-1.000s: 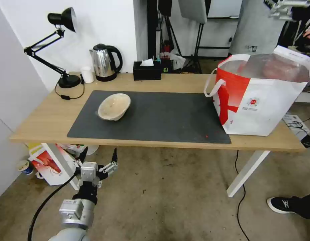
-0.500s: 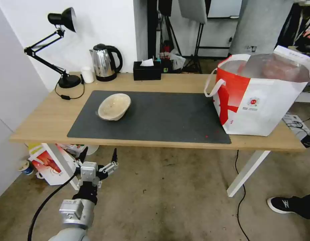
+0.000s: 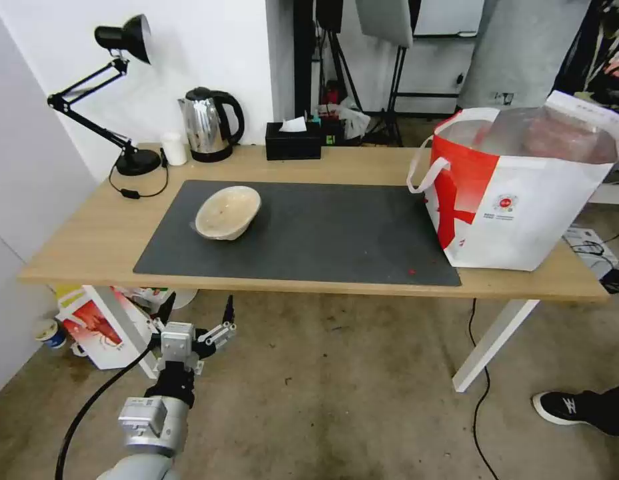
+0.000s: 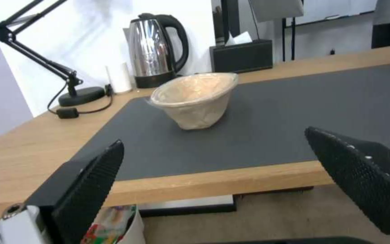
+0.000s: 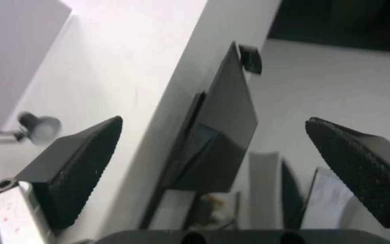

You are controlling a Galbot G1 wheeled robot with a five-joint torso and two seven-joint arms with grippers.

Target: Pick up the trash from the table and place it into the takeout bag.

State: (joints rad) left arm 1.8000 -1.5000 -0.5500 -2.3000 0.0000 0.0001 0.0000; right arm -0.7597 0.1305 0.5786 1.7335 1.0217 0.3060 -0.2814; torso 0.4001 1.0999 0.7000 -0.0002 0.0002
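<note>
One piece of trash, the shallow beige bowl (image 3: pixel 228 212), is seen on the surface (image 3: pixel 83 247), resting tilted on the left part of the dark grey mat (image 3: pixel 323 233), left of centre in the head view. The takeout bag (image 3: pixel 523 193) is stood upright at the right of the frame, its mouth held wide, presumably so that items can be dropped in from above.

The left pincer (image 3: pixel 197 313) is held low in the lower left of the head view, below and just in front of the surface's near edge, with its fingers spread wide and nothing gripped. It is pointed toward the bowl, judging by the left wrist view, where the bowl (image 4: pixel 195 100) is framed between the two fingertips (image 4: pixel 91 183).

The right pincer (image 5: pixel 213 169) is likewise spread wide and empty, aimed at a wall away from the surface, probably parked clear.
</note>
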